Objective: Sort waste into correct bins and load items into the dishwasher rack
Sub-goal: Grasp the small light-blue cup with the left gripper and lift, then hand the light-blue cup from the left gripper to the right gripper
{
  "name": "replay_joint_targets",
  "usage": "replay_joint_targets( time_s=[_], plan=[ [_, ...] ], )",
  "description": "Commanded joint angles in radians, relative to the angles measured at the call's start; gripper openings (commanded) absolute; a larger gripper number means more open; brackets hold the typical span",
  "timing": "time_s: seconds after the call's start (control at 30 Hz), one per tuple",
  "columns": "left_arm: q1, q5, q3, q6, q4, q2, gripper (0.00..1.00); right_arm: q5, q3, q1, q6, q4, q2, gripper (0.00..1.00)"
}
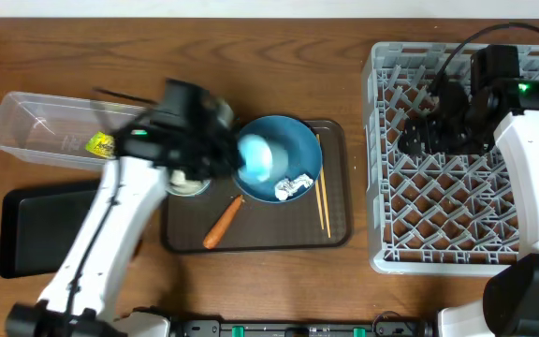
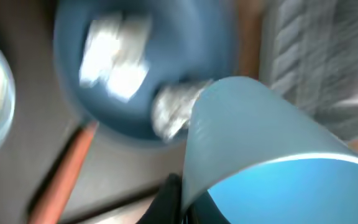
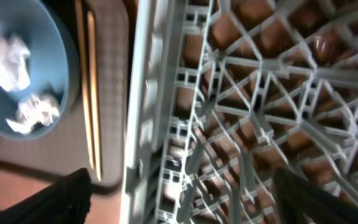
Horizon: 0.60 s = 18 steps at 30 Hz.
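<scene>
My left gripper point(image 1: 235, 157) is shut on a light blue cup point(image 1: 258, 159) and holds it over the dark blue plate point(image 1: 293, 145) on the brown tray. The view is blurred. In the left wrist view the cup point(image 2: 260, 149) fills the right side, pinched at its rim by the jaws point(image 2: 180, 200). Crumpled tissue point(image 1: 295, 185) lies on the plate. An orange carrot point(image 1: 223, 223) and wooden chopsticks point(image 1: 322, 197) lie on the tray. My right gripper point(image 1: 419, 136) is open and empty above the grey rack point(image 1: 466, 215); its fingers point(image 3: 188, 199) are spread wide over the lattice.
A clear tub point(image 1: 26, 122) at the left holds a green-yellow wrapper point(image 1: 99, 143). A black tray point(image 1: 36, 229) lies in front of it. A pale bowl point(image 1: 190, 183) shows partly under my left arm. The brown serving tray point(image 1: 279, 234) sits at the centre.
</scene>
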Motion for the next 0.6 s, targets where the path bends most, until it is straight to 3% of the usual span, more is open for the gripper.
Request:
replay_joint_targets(
  time_s=[0.0,0.1,0.2,0.37,0.5,0.57],
  plan=[
    [0.102,0.356,0.011,-0.086,0.109,0.014,0.06,-0.255,0.016,0.011,0.01,0.059,-0.013,0.94],
    [0.145,0.62,0.011,-0.228,0.298,0.056,0.06,-0.691,0.016,0.04,-0.211,0.134,-0.012,0.98],
    [0.142,0.811,0.011,-0.379,0.474,0.096,0.06,-0.956,0.016,0.088,-0.41,0.152,-0.011,0.99],
    [0.111,0.841,0.011,-0.436,0.527,0.113,0.06,-1.012,0.016,0.175,-0.454,0.207,-0.011,0.99],
    [0.084,0.843,0.011,-0.436,0.527,0.113,0.06,-1.012,0.016,0.22,-0.454,0.283,-0.011,0.88],
    [0.072,0.85,0.011,-0.436,0.526,0.113,0.06,-1.012,0.016,0.233,-0.454,0.318,-0.011,0.88]
  ],
)
